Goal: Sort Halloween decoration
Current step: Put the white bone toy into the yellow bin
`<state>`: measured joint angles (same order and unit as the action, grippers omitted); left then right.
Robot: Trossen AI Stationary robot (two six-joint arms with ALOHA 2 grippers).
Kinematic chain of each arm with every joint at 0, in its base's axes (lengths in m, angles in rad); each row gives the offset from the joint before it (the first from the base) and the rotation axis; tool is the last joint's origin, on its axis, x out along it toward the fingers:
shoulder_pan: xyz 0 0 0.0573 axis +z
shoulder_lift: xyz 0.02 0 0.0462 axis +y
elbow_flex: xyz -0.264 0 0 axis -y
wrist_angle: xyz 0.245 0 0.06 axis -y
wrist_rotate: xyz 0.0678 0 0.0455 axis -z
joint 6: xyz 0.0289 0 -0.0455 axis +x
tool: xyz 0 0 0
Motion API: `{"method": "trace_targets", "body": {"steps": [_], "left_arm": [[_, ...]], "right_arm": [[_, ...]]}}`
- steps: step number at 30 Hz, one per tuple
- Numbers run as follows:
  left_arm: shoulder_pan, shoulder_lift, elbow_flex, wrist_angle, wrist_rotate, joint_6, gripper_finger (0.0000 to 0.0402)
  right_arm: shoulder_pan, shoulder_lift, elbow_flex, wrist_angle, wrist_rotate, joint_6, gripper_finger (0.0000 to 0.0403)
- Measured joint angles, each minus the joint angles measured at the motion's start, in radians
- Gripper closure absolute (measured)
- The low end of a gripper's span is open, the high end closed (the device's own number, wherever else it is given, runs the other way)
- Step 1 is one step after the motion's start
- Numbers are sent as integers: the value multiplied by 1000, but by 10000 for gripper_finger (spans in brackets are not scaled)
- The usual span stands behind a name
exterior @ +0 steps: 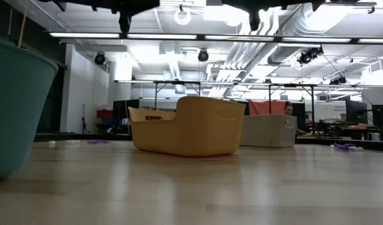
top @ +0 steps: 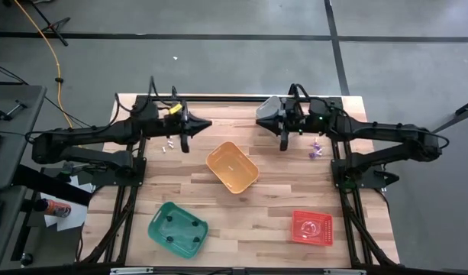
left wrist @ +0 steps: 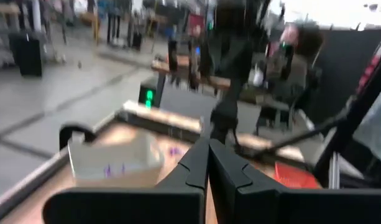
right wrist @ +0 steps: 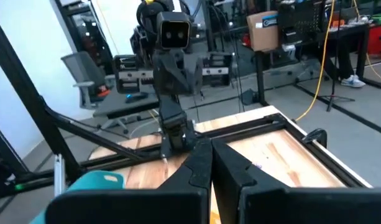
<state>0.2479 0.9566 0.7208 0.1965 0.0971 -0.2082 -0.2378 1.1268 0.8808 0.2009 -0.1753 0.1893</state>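
Above the far edge of the desk [top: 241, 214], the left gripper [top: 185, 145] and right gripper [top: 284, 143] hang with fingers pressed together, empty. Purple trinkets [top: 315, 150] lie far right, whitish trinkets [top: 168, 144] far left. Descending with fingers still together would likely scatter such tiny pieces.

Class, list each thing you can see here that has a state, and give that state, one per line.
left gripper: shut, empty, raised
right gripper: shut, empty, raised
orange bin: upright, looks empty
green bin: upright, dark pieces inside
red bin: upright
grey bin: upright
purple trinkets: loose on table
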Motion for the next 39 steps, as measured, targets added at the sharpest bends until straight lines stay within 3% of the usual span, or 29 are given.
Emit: {"method": "trace_targets", "body": {"steps": [23,27,31,39], "left_arm": [[1,12,0,-34,-3,10,402],[26,12,1,-68,-79,-57,398],[136,12,1,-246,-114,-201,386],[273,12,0,-874,-153,-336,353]], "right_arm": [[1,45,22,-1,6,-8,401],[1,45,22,-1,7,-11,401],[1,45,22,-28,7,-11,401],[1,45,22,-72,7,-8,401]]}}
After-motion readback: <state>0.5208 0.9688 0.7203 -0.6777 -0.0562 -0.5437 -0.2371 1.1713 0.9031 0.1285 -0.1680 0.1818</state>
